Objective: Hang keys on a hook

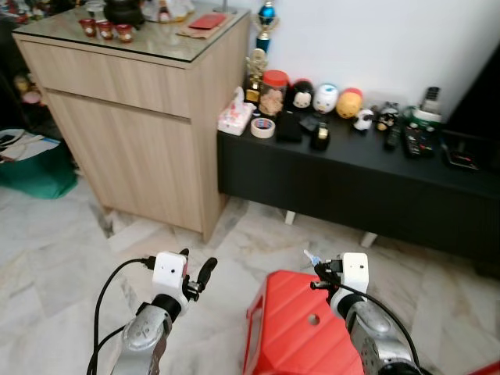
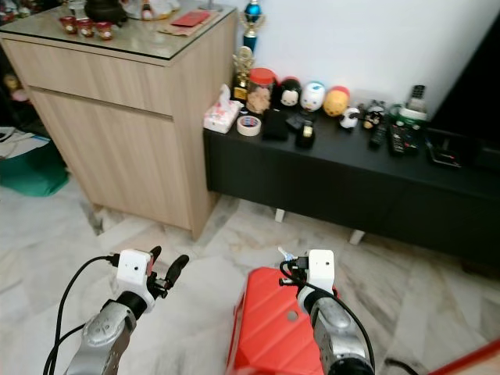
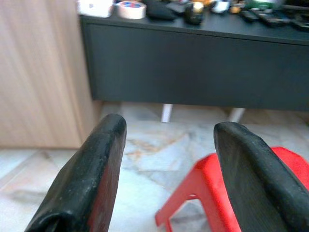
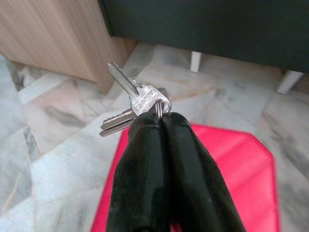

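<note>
Stamped lettering marks the bow of the keys (image 4: 145, 102), too small to read; no other text is legible.

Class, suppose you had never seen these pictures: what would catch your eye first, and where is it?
Most likely the bright red stool on the marble floor just before the robot, under the right gripper, which is shut on a bunch of silver keys. Next, the row of small round toy figures on the low black cabinet against the white wall.
</note>
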Available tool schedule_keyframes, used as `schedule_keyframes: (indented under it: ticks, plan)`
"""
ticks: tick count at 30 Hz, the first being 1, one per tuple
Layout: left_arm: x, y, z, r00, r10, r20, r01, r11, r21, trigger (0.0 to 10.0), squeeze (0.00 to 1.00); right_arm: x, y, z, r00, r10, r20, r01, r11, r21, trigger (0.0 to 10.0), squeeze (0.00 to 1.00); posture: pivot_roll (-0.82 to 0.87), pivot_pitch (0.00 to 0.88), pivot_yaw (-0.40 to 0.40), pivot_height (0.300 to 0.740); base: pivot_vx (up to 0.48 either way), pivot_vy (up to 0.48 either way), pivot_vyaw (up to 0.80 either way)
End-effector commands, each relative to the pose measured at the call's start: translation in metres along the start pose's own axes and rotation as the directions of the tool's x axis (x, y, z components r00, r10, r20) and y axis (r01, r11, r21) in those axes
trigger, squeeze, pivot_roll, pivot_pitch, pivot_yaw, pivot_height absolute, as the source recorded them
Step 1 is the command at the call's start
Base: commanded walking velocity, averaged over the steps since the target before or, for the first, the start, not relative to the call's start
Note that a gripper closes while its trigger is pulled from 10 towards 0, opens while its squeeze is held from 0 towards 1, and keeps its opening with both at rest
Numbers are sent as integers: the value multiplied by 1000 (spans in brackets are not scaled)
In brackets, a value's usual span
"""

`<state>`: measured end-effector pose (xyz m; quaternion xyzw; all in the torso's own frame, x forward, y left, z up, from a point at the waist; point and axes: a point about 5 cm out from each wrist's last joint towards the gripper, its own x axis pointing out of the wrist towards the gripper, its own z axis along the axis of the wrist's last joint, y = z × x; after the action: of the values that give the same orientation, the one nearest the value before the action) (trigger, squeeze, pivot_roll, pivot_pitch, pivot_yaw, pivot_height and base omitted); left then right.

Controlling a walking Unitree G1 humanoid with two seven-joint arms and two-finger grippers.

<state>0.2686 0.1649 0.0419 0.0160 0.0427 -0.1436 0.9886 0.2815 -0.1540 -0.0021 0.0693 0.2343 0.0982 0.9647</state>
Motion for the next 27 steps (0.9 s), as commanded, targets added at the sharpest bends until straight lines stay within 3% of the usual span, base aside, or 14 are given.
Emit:
schedule_keyframes:
  ticks: [1, 27]
  plan:
    - [-1, -1, -3, 1000, -15, -6, 15, 1000, -3, 10000, 0, 1, -1, 4, 1000, 7, 0, -7, 1000, -16, 10000, 0, 56, 0, -91, 740, -240, 0, 0]
    - [0, -3, 3, 999, -50, 16, 49, 998, 29, 10000, 0, 6, 0, 22, 998, 69, 6, -68, 992, -102, 10000, 0, 63, 0, -88, 740, -177, 0, 0]
